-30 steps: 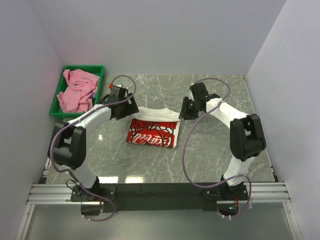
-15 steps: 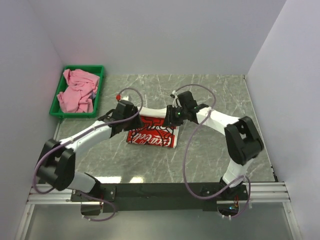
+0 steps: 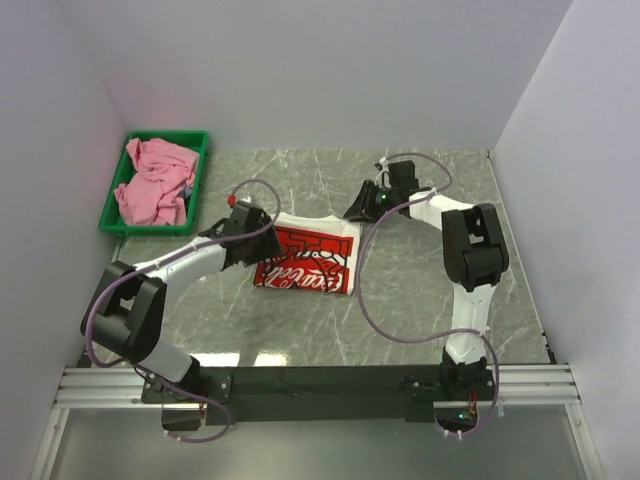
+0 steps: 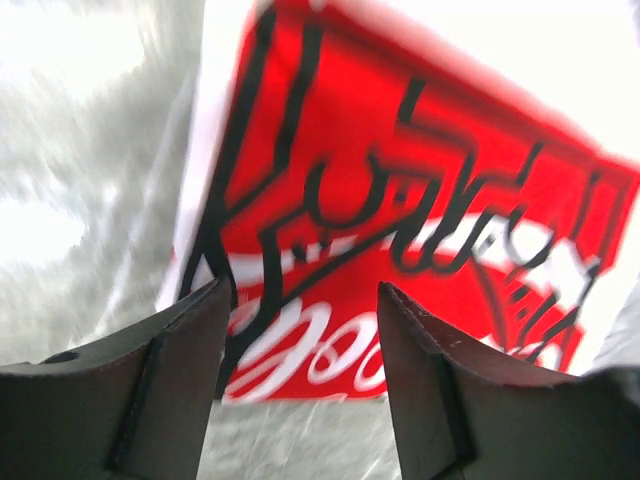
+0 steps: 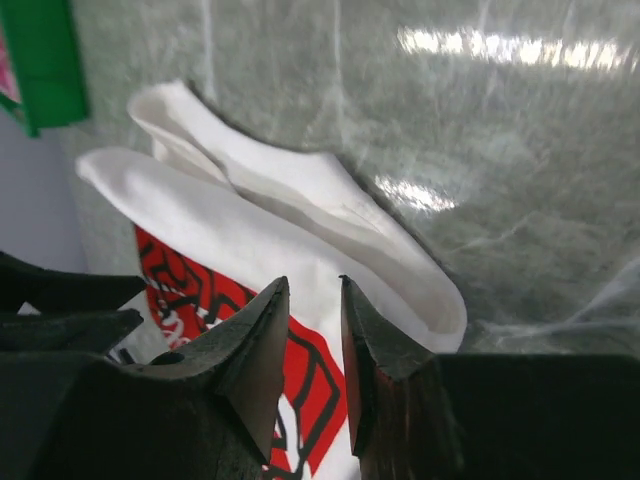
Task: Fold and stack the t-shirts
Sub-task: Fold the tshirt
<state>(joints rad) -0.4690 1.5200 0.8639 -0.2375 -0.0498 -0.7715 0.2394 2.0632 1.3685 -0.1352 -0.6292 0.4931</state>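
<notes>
On the marble desk (image 3: 430,300) the white t-shirt (image 3: 310,255) lay folded flat, red graphic up, between my two arms. The pink t-shirt (image 3: 155,185) sat crumpled in the green tray (image 3: 170,137) at the far left corner. My left pincer (image 4: 305,295) hung spread over the white shirt's left edge, nothing between its jaws. My right pincer (image 5: 315,285), jaws a narrow slit apart and gripping nothing I could see, hovered at the shirt's white far-right corner.

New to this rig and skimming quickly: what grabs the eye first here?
The white t-shirt with its bold red graphic lies partly folded at centre, the left gripper and right gripper near its far corners. A crumpled pink t-shirt sits in the green tray at far left.
</notes>
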